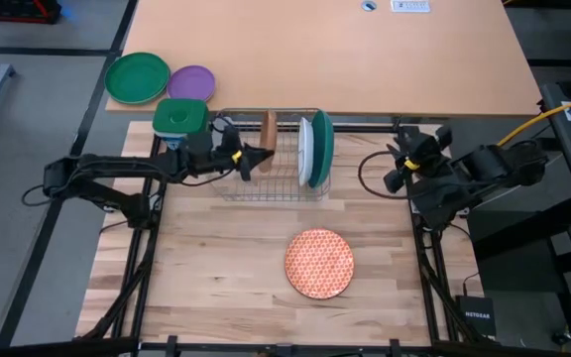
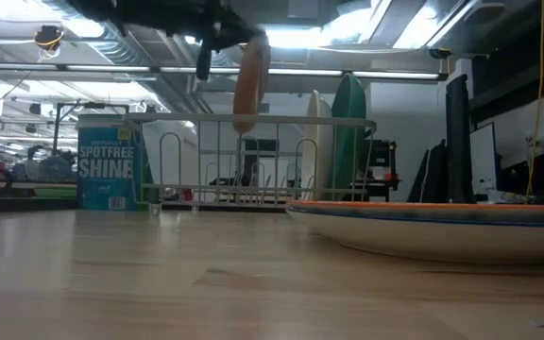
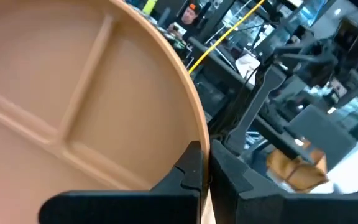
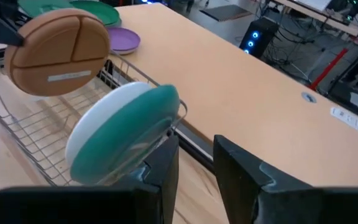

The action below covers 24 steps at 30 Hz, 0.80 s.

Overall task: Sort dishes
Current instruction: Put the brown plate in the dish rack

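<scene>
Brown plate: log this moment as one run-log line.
left claw shut on brown plate, held on edge over rack | teal plate, white plate racked | orange-red plate on table | right claw idle, open

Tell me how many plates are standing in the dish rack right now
2: the white plate and teal plate stand at the rack's right end. The left gripper holds the brown plate above it.

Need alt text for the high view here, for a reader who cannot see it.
The left end effector holds a brown divided plate on edge over a wire dish rack where white and teal plates stand. An orange-red patterned plate lies flat on the table; the right end effector waits beside the rack.
</scene>
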Each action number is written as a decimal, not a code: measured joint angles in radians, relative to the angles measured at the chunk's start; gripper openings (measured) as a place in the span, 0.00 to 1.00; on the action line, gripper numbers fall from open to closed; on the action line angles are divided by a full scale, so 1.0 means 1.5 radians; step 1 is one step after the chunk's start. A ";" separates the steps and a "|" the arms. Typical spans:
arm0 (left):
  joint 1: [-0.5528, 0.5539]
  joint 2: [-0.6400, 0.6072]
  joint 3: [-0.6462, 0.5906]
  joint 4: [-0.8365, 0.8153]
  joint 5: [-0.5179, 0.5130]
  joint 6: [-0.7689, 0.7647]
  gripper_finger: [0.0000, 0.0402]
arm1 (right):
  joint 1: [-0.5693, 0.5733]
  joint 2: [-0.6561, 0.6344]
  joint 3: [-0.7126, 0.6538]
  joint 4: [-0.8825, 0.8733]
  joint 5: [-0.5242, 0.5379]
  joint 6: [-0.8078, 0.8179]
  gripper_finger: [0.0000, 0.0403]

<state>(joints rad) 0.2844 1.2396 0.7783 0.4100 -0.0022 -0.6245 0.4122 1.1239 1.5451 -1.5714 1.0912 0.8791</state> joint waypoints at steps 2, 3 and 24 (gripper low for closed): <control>0.020 0.001 -0.024 0.029 0.033 -0.029 0.00 | 0.000 -0.004 -0.023 0.000 -0.001 0.016 0.26; 0.027 0.001 -0.035 0.040 0.045 -0.045 0.00 | 0.000 -0.005 -0.033 0.001 -0.002 0.024 0.26; 0.040 0.035 -0.129 0.166 0.067 -0.197 0.00 | 0.000 -0.006 -0.128 0.006 -0.016 0.114 0.26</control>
<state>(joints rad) 0.3447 1.2924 0.5854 0.6596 0.0982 -0.9199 0.4122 1.1156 1.3525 -1.5623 1.0667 1.0508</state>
